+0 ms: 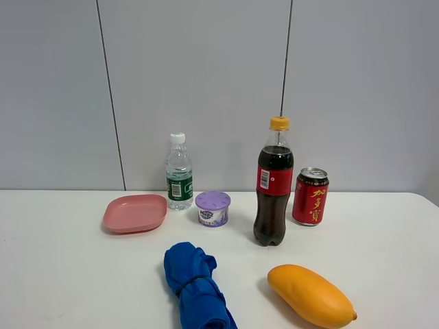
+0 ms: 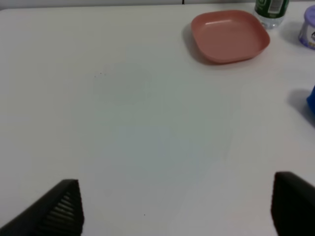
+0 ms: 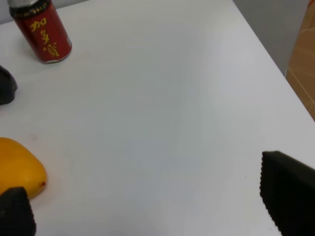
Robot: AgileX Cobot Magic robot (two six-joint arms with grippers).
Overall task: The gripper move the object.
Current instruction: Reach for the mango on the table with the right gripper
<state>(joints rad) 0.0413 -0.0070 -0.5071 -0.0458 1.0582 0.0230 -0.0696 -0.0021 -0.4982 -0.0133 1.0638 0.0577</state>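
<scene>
On the white table (image 1: 62, 274) stand a pink plate (image 1: 135, 212), a clear water bottle (image 1: 179, 172), a purple-lidded cup (image 1: 212, 208), a cola bottle (image 1: 274, 184) and a red can (image 1: 310, 197). A blue cloth (image 1: 195, 286) and a yellow mango (image 1: 311, 295) lie at the front. Neither gripper shows in the exterior view. In the left wrist view my left gripper (image 2: 177, 204) is open and empty over bare table, with the plate (image 2: 229, 35) well away from it. In the right wrist view my right gripper (image 3: 147, 206) is open and empty, with the mango (image 3: 18, 168) beside one finger and the can (image 3: 41, 31) farther away.
A grey panelled wall stands behind the table. The table's right edge (image 3: 275, 59) shows in the right wrist view, with a gap beyond it. The base of the cola bottle (image 3: 6, 87) shows near the can. The cloth's edge (image 2: 311, 101) shows in the left wrist view.
</scene>
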